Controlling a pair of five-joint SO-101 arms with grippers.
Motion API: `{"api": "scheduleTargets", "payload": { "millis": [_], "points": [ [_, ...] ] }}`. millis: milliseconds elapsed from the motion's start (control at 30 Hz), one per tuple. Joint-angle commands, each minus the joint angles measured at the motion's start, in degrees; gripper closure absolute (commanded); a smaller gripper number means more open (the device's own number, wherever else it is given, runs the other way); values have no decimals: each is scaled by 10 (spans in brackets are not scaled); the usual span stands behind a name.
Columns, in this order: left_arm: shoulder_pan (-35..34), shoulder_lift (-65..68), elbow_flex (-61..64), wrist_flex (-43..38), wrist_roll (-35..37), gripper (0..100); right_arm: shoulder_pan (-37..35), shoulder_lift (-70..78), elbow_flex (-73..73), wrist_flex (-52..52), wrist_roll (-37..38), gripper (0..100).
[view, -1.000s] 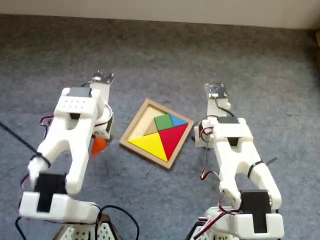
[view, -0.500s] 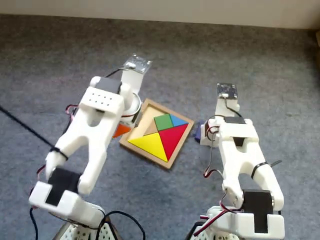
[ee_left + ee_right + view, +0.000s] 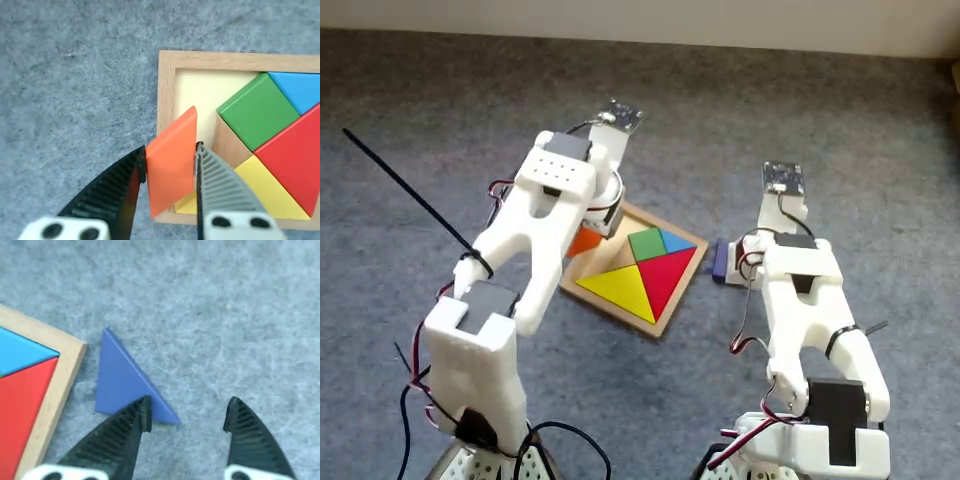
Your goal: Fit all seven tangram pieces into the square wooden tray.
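Observation:
The square wooden tray (image 3: 588, 242) (image 3: 167, 62) lies between the arms, holding green (image 3: 257, 110), light blue (image 3: 299, 90), red (image 3: 295, 155), yellow (image 3: 270, 192) and tan (image 3: 227, 147) pieces. Its corner nearest the left arm shows bare floor (image 3: 200, 92). My left gripper (image 3: 170, 155) is shut on an orange parallelogram (image 3: 171, 167) (image 3: 584, 240), held over the tray's edge at that bare corner. A dark blue triangle (image 3: 122, 380) (image 3: 719, 260) lies on the carpet just outside the tray's right side. My right gripper (image 3: 186, 412) stands open above the triangle's tip.
Grey carpet (image 3: 800, 110) covers the whole work surface. A thin black rod (image 3: 410, 195) sticks out from the left arm. Both arm bases stand at the near edge.
The left arm has swung right and forward, carrying the orange parallelogram from the carpet left of the tray to the tray's edge. The right arm moved slightly right, baring more of the dark blue triangle.

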Motion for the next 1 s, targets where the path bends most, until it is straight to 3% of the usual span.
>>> {"api": "scheduleTargets", "payload": {
  "millis": [0, 367, 567, 700, 967],
  "points": [
    [13, -2, -30, -4, -6, 841, 6, -29, -3, -12, -4, 767],
    [36, -3, -31, 28, -4, 764, 6, -29, -4, -12, -4, 767],
    [14, -4, -55, 28, -2, 773, 6, -29, -3, -12, -4, 767],
    [5, 1, -87, 26, 34, 845, 6, -29, -3, -12, -4, 767],
    [7, 4, -6, -76, 42, 866, 6, -29, -2, -12, -4, 767]
  ]
}}
